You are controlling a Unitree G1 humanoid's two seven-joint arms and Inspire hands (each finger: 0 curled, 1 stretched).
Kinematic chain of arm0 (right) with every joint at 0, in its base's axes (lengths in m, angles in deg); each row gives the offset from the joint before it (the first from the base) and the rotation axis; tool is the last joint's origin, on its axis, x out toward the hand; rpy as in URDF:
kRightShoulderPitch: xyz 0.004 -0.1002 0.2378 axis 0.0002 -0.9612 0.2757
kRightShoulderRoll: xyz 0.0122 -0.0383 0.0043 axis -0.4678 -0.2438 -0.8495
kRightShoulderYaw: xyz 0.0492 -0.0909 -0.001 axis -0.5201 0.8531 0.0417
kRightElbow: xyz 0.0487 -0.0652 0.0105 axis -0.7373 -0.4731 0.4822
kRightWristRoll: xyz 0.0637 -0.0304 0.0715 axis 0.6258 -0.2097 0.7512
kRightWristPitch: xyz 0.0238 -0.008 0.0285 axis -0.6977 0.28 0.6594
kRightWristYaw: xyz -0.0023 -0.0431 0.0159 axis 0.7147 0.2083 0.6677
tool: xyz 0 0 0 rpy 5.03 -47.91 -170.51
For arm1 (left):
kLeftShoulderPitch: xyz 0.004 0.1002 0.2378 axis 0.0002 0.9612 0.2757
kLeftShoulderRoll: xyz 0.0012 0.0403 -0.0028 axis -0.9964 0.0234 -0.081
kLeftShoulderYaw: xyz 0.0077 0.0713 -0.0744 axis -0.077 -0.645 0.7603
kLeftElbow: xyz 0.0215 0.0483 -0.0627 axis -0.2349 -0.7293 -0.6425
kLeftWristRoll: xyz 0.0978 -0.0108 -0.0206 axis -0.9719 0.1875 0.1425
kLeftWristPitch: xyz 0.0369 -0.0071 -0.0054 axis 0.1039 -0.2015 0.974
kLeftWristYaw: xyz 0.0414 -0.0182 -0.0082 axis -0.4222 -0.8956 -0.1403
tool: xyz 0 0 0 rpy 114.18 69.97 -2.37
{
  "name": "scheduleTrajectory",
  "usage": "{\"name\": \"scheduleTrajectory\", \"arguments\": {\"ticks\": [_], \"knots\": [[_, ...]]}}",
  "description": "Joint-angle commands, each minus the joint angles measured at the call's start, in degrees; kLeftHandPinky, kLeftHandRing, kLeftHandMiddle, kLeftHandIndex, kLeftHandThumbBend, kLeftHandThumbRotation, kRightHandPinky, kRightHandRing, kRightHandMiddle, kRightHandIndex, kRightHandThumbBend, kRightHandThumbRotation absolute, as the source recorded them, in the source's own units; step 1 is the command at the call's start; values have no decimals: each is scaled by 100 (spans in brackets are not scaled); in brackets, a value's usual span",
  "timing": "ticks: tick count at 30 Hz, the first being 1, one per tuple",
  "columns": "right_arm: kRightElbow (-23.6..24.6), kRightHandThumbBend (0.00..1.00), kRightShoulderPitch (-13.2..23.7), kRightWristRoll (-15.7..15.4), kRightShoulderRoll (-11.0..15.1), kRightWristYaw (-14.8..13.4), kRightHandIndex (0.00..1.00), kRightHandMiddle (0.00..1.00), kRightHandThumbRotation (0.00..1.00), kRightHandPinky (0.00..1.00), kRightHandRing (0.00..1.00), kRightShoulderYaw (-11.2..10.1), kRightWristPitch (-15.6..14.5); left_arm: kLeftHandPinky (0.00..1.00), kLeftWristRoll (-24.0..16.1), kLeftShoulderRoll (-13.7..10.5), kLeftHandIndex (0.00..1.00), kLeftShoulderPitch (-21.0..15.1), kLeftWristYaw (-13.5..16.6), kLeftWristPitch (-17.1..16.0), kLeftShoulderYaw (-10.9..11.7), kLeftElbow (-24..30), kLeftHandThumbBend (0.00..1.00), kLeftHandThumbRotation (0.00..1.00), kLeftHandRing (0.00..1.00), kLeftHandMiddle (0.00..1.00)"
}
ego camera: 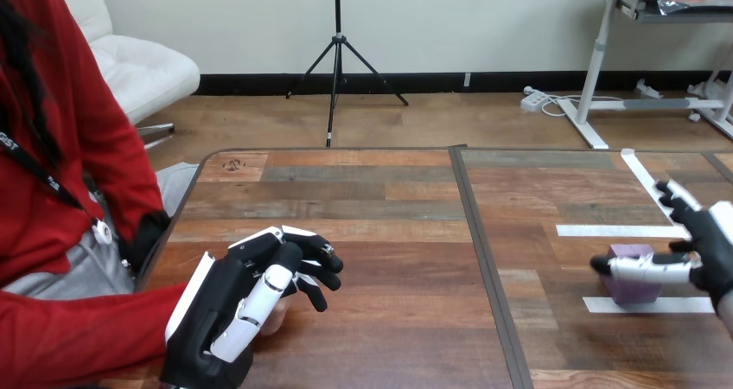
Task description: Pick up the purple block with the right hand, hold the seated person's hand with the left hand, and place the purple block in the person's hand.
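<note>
The purple block (pixel 631 292) sits on the wooden table (pixel 398 233) at the robot's right, between two strips of white tape (pixel 618 231) that seem to mark its starting spot. It rests flat on the wood, not lifted. The right hand (pixel 710 238) has its fingers straight and spread. One lies across the block's near face and another is raised beyond it, so the hand brackets the block without closing on it. I take that as lining up the pick. From where I stand I can't tell whether the finger in front touches the block or only passes before it.

Well apart, on the table's left half, the left hand (pixel 229 307) is held in the air above the person's hand (pixel 275 322), fingers half curled round nothing. It has no grip on the person's hand. The robot's palm and thumb cover nearly all of it, and only a pale sliver shows beneath, at the end of the red sleeve (pixel 78 337). Whether the person's palm faces up, ready to receive the block, is hidden. The right hand's wrist is cut off at the edge.
</note>
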Motion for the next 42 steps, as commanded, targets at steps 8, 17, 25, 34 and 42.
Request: {"name": "scheduleTrajectory", "arguments": {"ticks": [8,17,25,34,42], "knots": [[-930,100,936,-383,305,-174,95,95,17,83,96,505,296,36,28,33,53,-417,9,-169,61,-43,45,70,51,55],[-1439,100,1184,-591,246,-248,94,94,21,81,94,775,168,34,36,37,52,-448,2,-203,61,-61,42,71,50,55],[-1782,100,1342,-660,107,-411,93,92,24,76,91,943,28,33,45,40,51,-478,-11,-242,64,-106,42,71,49,54],[-2065,100,1448,-694,-49,-632,90,90,26,72,89,1125,-20,32,16,38,50,-501,3,-297,68,-160,45,71,49,53],[-2251,100,1519,-699,-167,-803,88,88,26,71,86,1247,-72,31,30,43,49,-530,1,-372,69,-220,45,72,49,53]]}}
